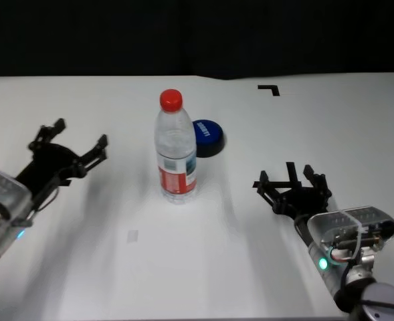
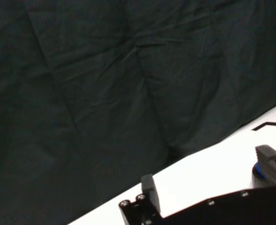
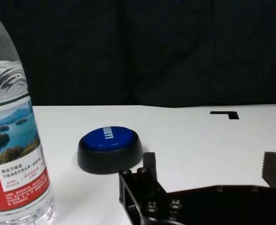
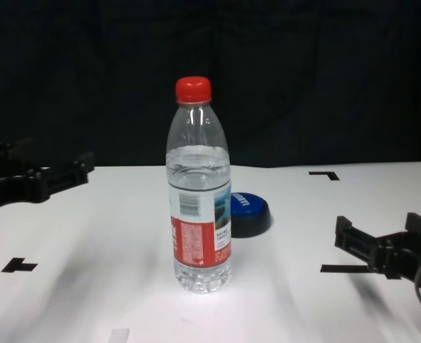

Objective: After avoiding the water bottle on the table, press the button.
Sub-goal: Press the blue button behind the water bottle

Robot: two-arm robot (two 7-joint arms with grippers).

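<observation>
The water bottle [image 1: 176,154], clear with a red cap and a red, white and blue label, stands upright mid-table [image 1: 83,267]. The blue dome button [image 1: 208,136] on its black base sits just behind and to the right of the bottle, apart from it. My left gripper [image 1: 81,134] is open and empty, hovering left of the bottle. My right gripper [image 1: 291,179] is open and empty, low over the table, right of the bottle and nearer than the button. The right wrist view shows the button [image 3: 109,147] ahead and the bottle [image 3: 11,140] beside it.
A black L-shaped tape mark [image 1: 270,89] lies at the back right and another tape mark [image 4: 21,266] at the near left. A small grey mark [image 1: 133,235] lies in front of the bottle. A black curtain [image 1: 197,33] hangs behind the table's far edge.
</observation>
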